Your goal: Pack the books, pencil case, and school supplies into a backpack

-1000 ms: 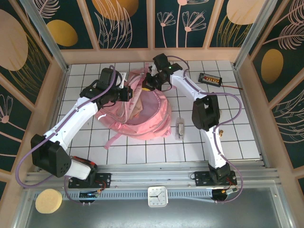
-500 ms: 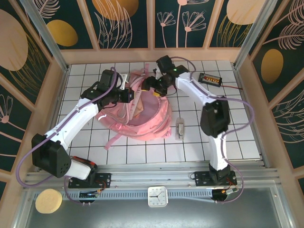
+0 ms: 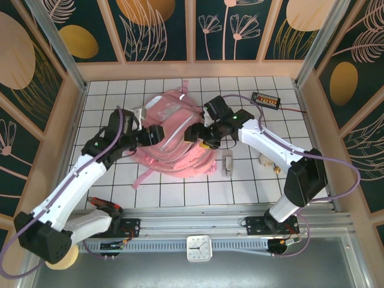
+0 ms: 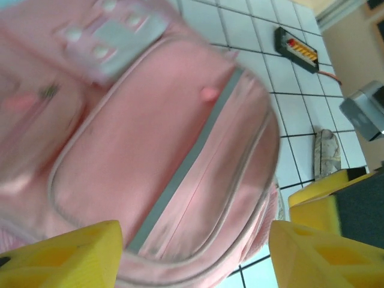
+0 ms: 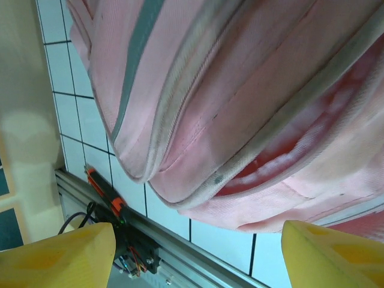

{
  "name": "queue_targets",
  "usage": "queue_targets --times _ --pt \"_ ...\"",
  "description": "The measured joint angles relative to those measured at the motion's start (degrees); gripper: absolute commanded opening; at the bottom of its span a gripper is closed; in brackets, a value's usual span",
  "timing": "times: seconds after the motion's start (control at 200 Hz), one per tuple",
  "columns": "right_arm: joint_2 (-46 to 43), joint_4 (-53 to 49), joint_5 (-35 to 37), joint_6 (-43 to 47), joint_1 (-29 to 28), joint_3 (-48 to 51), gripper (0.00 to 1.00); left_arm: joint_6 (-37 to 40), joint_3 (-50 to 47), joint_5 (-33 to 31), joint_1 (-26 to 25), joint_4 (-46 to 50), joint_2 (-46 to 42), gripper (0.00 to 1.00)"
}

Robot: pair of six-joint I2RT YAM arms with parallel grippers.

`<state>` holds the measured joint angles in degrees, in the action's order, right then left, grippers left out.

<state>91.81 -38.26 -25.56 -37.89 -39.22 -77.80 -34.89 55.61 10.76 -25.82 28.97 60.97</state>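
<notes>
The pink backpack [image 3: 174,129] lies flat on the tiled table with its front pockets up, its grey-trimmed front panel [image 4: 180,156] in the left wrist view. My left gripper [image 3: 153,134] hovers at its left side, open, with nothing between the yellow fingers [image 4: 195,258]. Open too, my right gripper [image 3: 195,134] is at the bag's right side, just over its lower edge [image 5: 198,252]. A slit in the backpack [image 5: 288,150] shows a darker pink inside. The pale, narrow school supplies packet [image 3: 227,163] lies right of the bag. The books and the pencil case are hidden.
A small black device with orange dots [image 3: 266,99] and its wire sit at the back right. A small beige object [image 3: 267,160] lies under the right arm. An orange-and-black tool [image 3: 103,204] rests by the front rail. Pink straps [image 3: 143,175] trail toward the near edge.
Both grippers have opened and let go of the backpack's mouth. The bag has dropped flat with its front up, and both arms have drawn back toward the near side.
</notes>
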Motion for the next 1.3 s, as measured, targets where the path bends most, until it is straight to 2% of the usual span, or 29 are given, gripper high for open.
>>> queue_targets --times 0.1,0.31,0.57,0.761,0.986,1.301 --pt "1.22 2.38 -0.39 -0.24 -0.46 0.00 0.74 -6.91 -8.37 -0.22 0.20 -0.48 -3.23 0.67" --pt "4.11 3.80 -0.37 -0.20 -0.48 -0.07 0.73 -19.96 -19.26 1.62 2.80 -8.17 -2.99 0.67" --pt "4.13 3.87 -0.37 -0.17 -0.50 -1.66 0.73 -29.77 -28.85 4.57 12.70 -17.90 -8.09 0.59" --pt "4.13 3.85 -0.39 -0.17 -0.52 -1.66 0.72 -31.61 -30.51 7.34 14.93 -26.05 -0.96 0.57" --pt "4.13 3.82 -0.37 -0.15 -0.76 -1.66 0.72 -29.55 -25.68 8.94 16.13 -28.94 5.97 0.54" --pt "4.13 3.32 0.07 -0.17 -0.92 -3.50 0.72 -29.00 -25.44 10.64 17.66 -32.87 11.37 0.53"
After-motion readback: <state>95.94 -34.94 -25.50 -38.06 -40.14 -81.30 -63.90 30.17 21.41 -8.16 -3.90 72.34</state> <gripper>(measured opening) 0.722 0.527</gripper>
